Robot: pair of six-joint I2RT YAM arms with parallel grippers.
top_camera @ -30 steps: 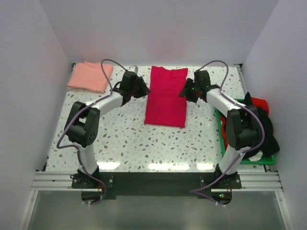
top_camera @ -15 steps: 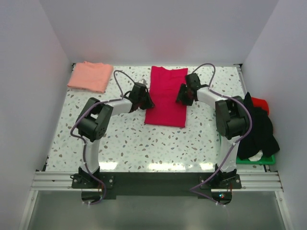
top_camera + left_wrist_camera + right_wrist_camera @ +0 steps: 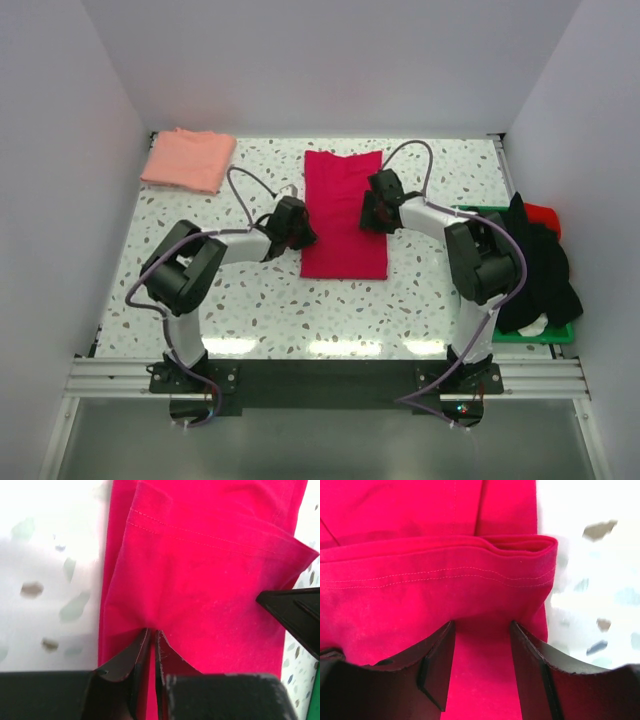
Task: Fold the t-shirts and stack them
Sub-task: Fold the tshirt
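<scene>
Edge of crimson t-shirt [image 3: 210,580] tight between left fingers [image 3: 125,666]; right fingers [image 3: 438,664] wide apart over its cloth.

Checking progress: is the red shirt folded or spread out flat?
Folded lengthwise: the red shirt lies as a narrow strip, no sleeves showing, and the right wrist view shows a doubled-over layer at its edge.

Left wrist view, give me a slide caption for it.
Left claw pinches an edge of the red t-shirt on the speckled table.
</scene>
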